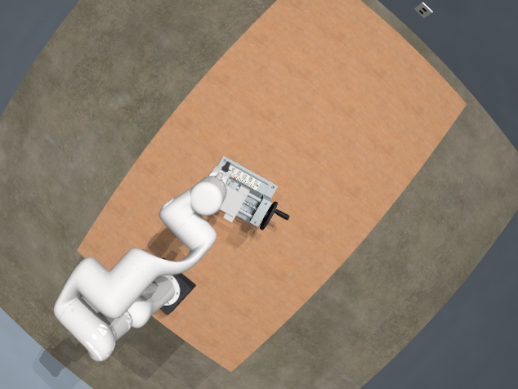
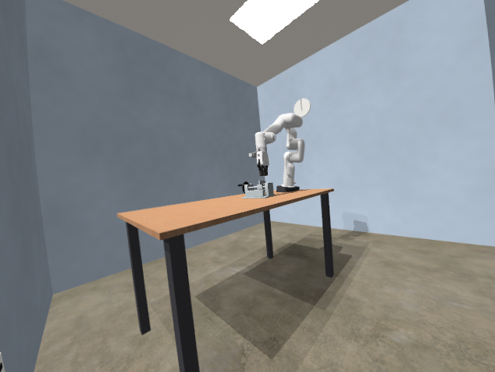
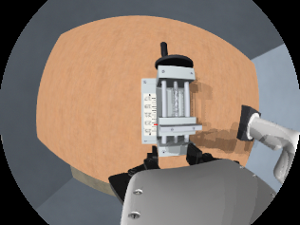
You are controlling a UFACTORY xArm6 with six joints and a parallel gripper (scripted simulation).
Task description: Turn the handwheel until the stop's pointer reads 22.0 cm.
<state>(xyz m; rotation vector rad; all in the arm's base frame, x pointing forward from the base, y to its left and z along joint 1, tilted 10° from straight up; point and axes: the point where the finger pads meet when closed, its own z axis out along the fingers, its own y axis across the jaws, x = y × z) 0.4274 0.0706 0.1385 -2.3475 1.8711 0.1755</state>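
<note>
Wooden table (image 2: 191,218); hand (image 2: 261,173) open above fixture, handwheel (image 1: 268,216) untouched.

table (image 1: 326,105): orange-brown top with faint wood grain; dark, near-black legs
arm (image 1: 184,221): glossy white
arm base plate (image 1: 184,288): black
end effector (image 2: 261,169): black fingers under a white wrist
handwheel (image 1: 267,216): black, with a black crank handle
fixture base (image 1: 267,203): pale grey, silver rails
scale strip (image 3: 149,108): white with small dark marks
pointer (image 3: 155,124): red
floor (image 2: 359,300): mottled grey-brown
walls (image 2: 140,152): slate blue on the left, lighter blue on the right
ceiling (image 2: 191,36): grey-beige with a white light panel
</note>
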